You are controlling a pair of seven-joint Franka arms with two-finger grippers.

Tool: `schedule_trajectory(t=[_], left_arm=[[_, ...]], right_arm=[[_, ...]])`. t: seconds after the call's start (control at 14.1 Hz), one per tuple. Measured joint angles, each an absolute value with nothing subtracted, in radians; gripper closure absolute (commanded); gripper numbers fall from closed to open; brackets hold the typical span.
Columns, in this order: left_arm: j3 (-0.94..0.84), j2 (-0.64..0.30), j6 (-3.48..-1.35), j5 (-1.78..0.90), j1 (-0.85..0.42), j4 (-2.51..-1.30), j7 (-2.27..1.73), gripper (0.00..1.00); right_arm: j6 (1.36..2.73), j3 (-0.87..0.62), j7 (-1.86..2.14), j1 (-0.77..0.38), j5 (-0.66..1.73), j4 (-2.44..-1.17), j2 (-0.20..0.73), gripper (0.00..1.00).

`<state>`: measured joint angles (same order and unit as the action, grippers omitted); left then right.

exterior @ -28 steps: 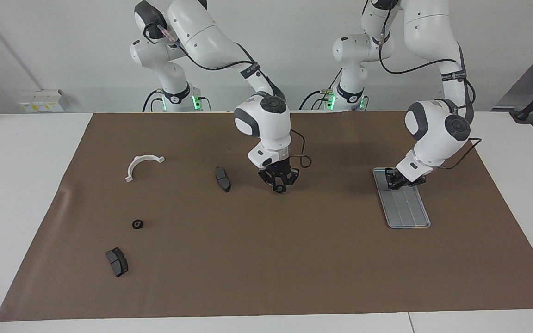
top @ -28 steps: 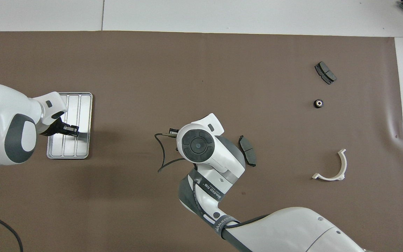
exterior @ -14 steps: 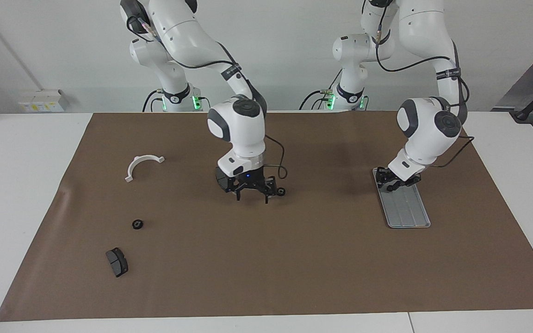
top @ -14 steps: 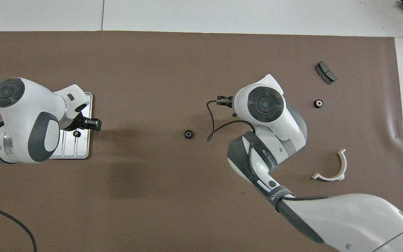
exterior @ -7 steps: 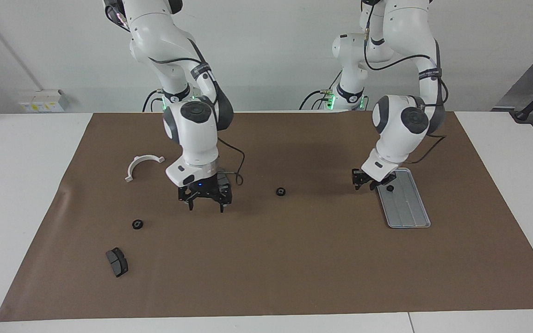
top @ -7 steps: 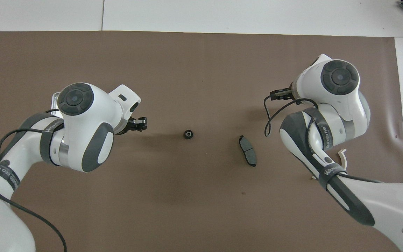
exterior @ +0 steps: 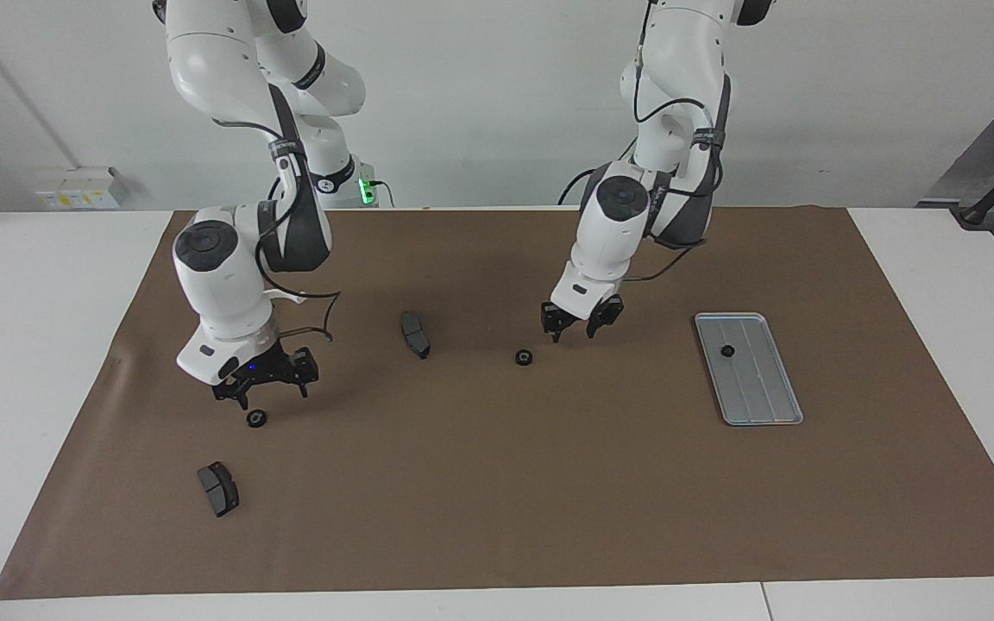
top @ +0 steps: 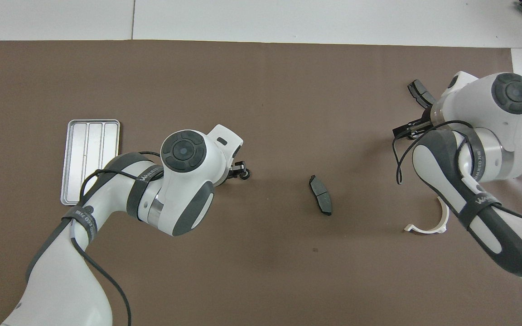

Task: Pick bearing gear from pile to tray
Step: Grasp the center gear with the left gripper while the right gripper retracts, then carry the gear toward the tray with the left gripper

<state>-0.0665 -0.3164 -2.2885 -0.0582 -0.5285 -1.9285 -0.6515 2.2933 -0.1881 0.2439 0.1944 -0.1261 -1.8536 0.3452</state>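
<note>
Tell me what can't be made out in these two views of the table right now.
- White half-ring plastic bracket: mostly hidden in the facing view by the right arm; in the overhead view that arm covers one end.
- Small black round ring under the right gripper: hidden in the overhead view by the right arm.
- Black wedge-shaped pad farthest from the robots: partly covered in the overhead view by the same arm.
</note>
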Motion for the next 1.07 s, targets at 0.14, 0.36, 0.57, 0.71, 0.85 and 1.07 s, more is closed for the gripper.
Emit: schedule_trajectory(t=[0.14,0.36,0.57,0.71,0.85,1.07], left_arm=[[-0.066,-0.351,-2.302,-0.058,-0.538,-1.896,-0.655,0.31],[-0.065,-0.393,-2.308,-0.058,-0.545,-1.840,-0.669,0.32],[-0.065,-0.411,-2.320,-0.058,-0.550,-1.823,-0.670,0.33],[-0.065,-0.415,-2.324,-0.058,-0.557,-1.823,-0.671,0.34],[-0.065,-0.417,-2.325,-0.058,-0.558,-1.823,-0.671,0.36],[-0.064,-0.420,-2.330,-0.057,-0.559,-1.823,-0.671,0.38]], right_arm=[[2.323,-0.188,0.309,0.226,-0.097,-1.868,0.355,0.00],[2.425,-0.188,0.330,0.242,-0.079,-1.899,0.401,0.00],[2.475,-0.189,0.330,0.242,-0.079,-1.914,0.432,0.00],[2.476,-0.189,0.330,0.242,-0.079,-1.915,0.433,0.00],[2.482,-0.189,0.333,0.251,-0.079,-1.917,0.433,0.00],[2.488,-0.189,0.340,0.262,-0.079,-1.921,0.433,0.00]])
